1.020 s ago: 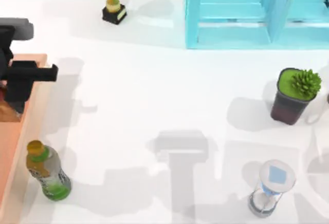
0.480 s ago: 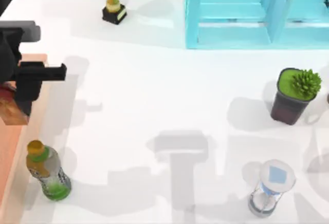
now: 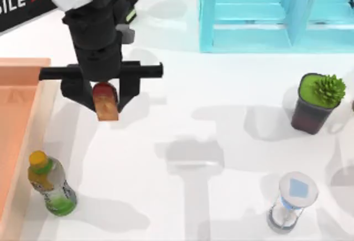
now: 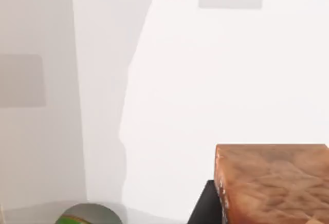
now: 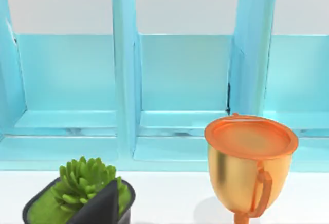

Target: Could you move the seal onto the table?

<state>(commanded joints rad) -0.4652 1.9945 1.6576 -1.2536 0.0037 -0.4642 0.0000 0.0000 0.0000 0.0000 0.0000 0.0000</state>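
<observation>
One seal [image 3: 105, 101] hangs clamped in the left gripper [image 3: 105, 98], over bare white counter [image 3: 182, 97] just past the tray's [image 3: 16, 119] 3 o'clock rim. Half a second ago it sat over the tray edge at far left; arm and seal have since swung toward 3 o'clock. Left wrist view: tan seal base [image 4: 275, 183] above open counter. Bottle [image 3: 51, 184] stands at the seal's 7 o'clock, well apart. Succulent pot [image 3: 316, 103] and hourglass [image 3: 291, 202] sit far toward 3–4 o'clock; blue shelf [image 3: 265, 14] at 1 o'clock. Trophy [image 5: 249, 165] appears in the right wrist view. Right gripper: state cannot be told.
</observation>
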